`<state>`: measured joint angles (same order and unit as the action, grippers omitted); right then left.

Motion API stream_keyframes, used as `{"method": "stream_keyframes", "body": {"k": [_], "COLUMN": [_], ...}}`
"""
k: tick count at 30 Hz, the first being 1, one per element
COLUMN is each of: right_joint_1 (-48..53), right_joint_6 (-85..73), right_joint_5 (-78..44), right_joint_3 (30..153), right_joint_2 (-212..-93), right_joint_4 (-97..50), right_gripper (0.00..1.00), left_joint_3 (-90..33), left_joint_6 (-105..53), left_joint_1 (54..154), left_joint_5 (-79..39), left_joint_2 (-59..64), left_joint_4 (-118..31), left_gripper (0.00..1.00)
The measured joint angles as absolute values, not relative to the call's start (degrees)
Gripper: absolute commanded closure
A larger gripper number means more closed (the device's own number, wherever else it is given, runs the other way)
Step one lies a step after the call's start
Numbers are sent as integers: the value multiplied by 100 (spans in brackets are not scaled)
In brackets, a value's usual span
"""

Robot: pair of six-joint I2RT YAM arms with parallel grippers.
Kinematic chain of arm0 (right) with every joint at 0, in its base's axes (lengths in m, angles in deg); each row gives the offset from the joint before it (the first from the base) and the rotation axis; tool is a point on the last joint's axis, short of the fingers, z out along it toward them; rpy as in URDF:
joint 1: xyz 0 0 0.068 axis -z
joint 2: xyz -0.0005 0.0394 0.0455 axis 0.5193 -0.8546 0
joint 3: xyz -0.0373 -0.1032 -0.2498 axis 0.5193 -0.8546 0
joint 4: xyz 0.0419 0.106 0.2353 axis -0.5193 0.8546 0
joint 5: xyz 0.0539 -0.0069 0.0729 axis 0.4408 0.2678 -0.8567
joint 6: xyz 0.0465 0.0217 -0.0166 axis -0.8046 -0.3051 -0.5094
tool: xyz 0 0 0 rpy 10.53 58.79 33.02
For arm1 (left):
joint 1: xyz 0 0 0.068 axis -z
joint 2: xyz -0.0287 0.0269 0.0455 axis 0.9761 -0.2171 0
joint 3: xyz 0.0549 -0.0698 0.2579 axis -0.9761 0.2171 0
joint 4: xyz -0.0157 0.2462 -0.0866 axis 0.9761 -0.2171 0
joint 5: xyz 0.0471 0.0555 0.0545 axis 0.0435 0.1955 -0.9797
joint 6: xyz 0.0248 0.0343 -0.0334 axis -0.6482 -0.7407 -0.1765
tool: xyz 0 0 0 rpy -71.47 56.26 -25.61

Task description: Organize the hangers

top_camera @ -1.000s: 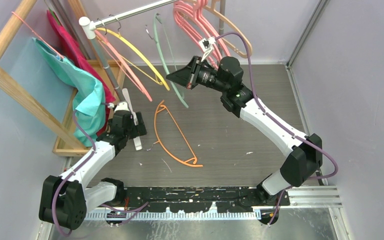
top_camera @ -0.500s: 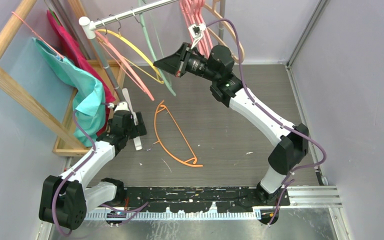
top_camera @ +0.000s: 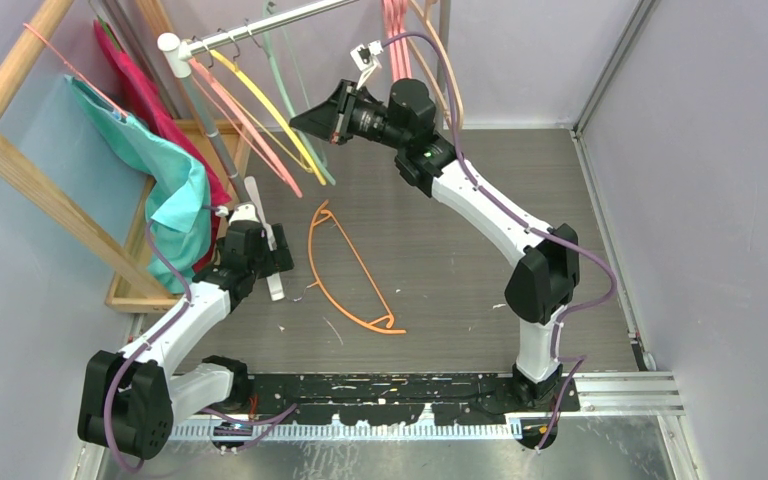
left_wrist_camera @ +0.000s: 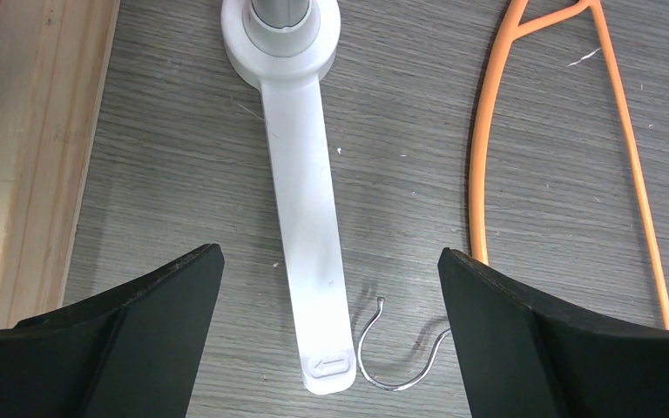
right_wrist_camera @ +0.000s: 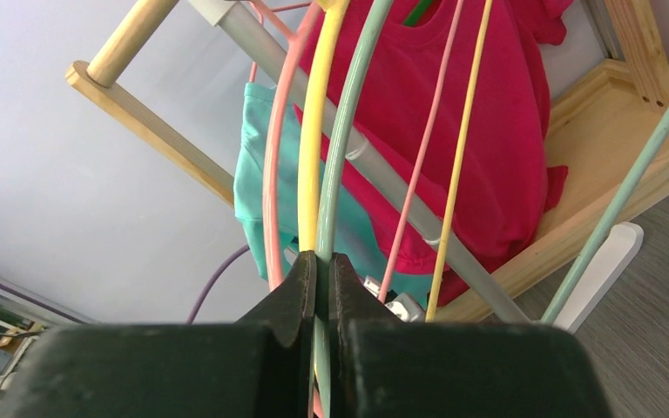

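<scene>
The grey-green hanger [right_wrist_camera: 341, 131] is pinched by its thin arm between the closed fingers of the right claw [right_wrist_camera: 322, 261]. Its top reaches towards the rail [top_camera: 260, 27] above the claw, but whether the hook is seated there cannot be told. The yellow hanger [right_wrist_camera: 311, 131] and a thin pink hanger [right_wrist_camera: 272, 148] are crowded just beside the fingers on one side. If the grip is released before the hook is seated, the hanger could be dropped. If the claw is pulled back carelessly, the neighbours could be snagged and dragged off. The left claw [left_wrist_camera: 329, 261] is held wide open, and the orange hanger [left_wrist_camera: 474, 192] is seen on the floor just beyond its right finger.
</scene>
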<state>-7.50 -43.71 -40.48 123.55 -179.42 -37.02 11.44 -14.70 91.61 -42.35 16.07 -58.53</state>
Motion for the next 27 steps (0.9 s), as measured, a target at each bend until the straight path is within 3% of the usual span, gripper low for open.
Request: {"method": "stream_keyframes", "body": {"k": [3, 7, 12, 14, 19, 27], "right_joint_1": [-750, -750, -759, -794, -958, -1349], "right_joint_6": [-4369, -4349, -4144, -3916, -3258, -2122], "right_joint_5": [-4048, -4041, -3864, -3617, -2868, -1526], "right_joint_3": [12417, 12421, 12086, 11667, 10753, 9503], "right_joint_2": [-17979, -17979, -17817, -17540, -16635, -14976], "right_joint_4": [-3617, -3599, -3674, -3619, -3459, -3210], "right_gripper": [94, 73, 40, 31, 23, 21], "left_joint_3": [1144, 1144, 1144, 1144, 1144, 1144], "left_joint_6": [-1470, -1470, -1470, -1470, -1470, -1470], "left_joint_1": [9161, 9161, 9159, 9159, 9161, 9161], "left_joint_5": [-4235, -4235, -4235, -4235, -4235, -4235], "left_joint_2": [1607, 1607, 1607, 1607, 1607, 1607], "left_joint_4": [-5853, -5853, -5853, -5853, -5853, -5853], "left_gripper": [2, 2, 2, 2, 2, 2]}}
